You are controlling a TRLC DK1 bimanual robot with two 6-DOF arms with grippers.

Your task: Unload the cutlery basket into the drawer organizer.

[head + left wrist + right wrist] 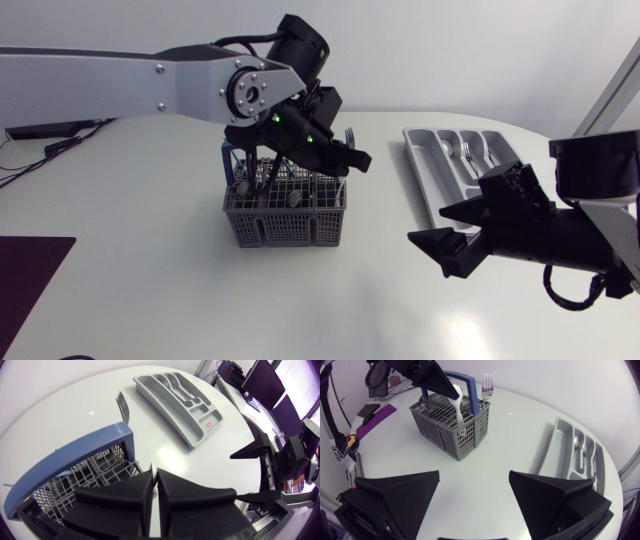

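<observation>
The grey cutlery basket with a blue handle stands mid-table. My left gripper hangs over its right end, shut on a white spoon whose lower end still reaches into the basket. In the left wrist view the fingers are pressed together above the basket. A metal fork stands upright in the corner compartment nearest the organizer. The grey drawer organizer lies to the right, holding a spoon and fork. My right gripper is open over bare table between basket and organizer.
A dark purple mat lies at the table's left edge. More cutlery stands in the basket's compartments. The organizer lies close to the table's right rim.
</observation>
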